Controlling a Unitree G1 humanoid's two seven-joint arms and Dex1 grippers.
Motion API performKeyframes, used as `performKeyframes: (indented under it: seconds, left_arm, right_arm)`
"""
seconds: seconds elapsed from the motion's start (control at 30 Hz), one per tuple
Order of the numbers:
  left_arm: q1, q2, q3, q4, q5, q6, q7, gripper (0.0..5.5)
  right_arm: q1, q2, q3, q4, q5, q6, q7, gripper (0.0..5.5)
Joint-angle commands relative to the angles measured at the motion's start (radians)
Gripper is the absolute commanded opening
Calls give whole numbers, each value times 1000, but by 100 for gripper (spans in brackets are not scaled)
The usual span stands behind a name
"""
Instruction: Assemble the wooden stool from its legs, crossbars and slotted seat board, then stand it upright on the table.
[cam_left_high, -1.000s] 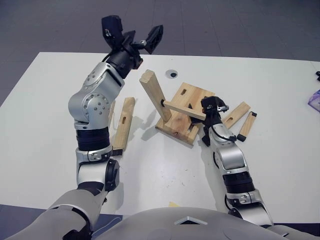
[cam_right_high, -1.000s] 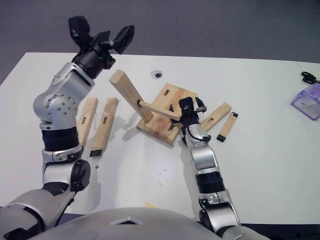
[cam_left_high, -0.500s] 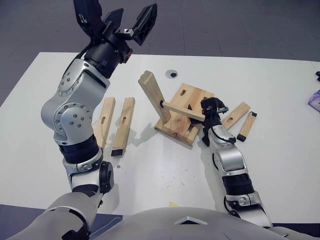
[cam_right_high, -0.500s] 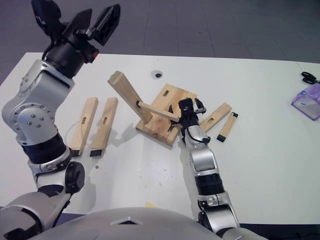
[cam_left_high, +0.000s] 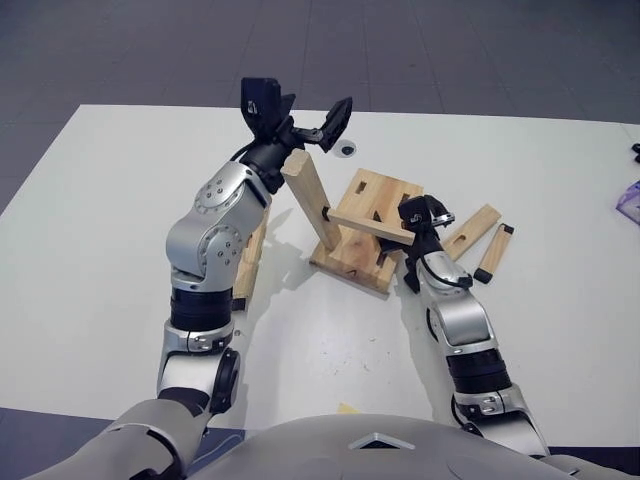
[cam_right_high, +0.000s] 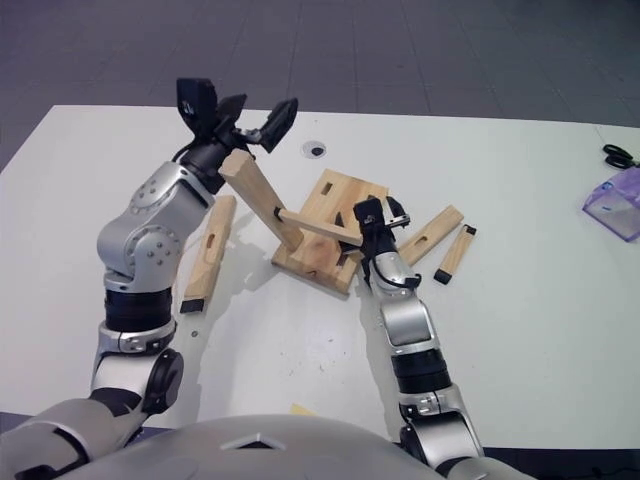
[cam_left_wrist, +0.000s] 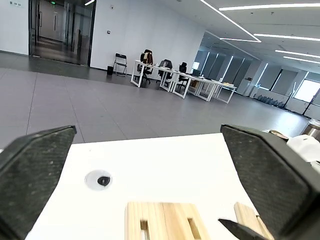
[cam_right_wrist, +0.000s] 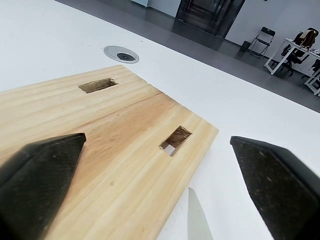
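Lowered just behind tilted leg's top, 11 o'clock of seat board (cam_left_high: 378, 192): left gripper (cam_left_high: 300, 108), spread wide, empty. Right gripper (cam_left_high: 424, 214) also spread wide, empty. Loose legs (cam_right_high: 207, 262) half hidden behind arm (cam_left_high: 215, 215).

White table (cam_left_high: 90, 200): tilted seat board (cam_right_high: 310, 250), loose legs (cam_right_high: 205, 265), purple box (cam_right_high: 618, 205).

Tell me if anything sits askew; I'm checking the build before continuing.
The slotted wooden seat board looks tilted on the white table, and the pale wooden leg at its edge leans sideways, not square.

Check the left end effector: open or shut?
Open. The left end effector shows both fingers spread wide apart, just behind the top of the tilted leg.
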Motion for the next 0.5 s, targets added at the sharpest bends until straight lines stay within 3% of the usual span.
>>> performKeyframes:
  seconds: [0.03,0.2,0.37,0.5]
  left_arm:
    - [-122,55,99,-20,-32,19,8,538]
    - [-237,284,262,127,29,-30,-17,538]
    - [-16,494,215,257,133,91,-129,538]
    - [131,518,185,265,123,176,-210,538]
  right_arm:
    - [67,14,37,77,0,76,31,540]
    - [78,14,29,81,0,64,27,540]
    - [91,19,19,86,1,53,14,540]
    - [104,23,9,76,0,55,5,540]
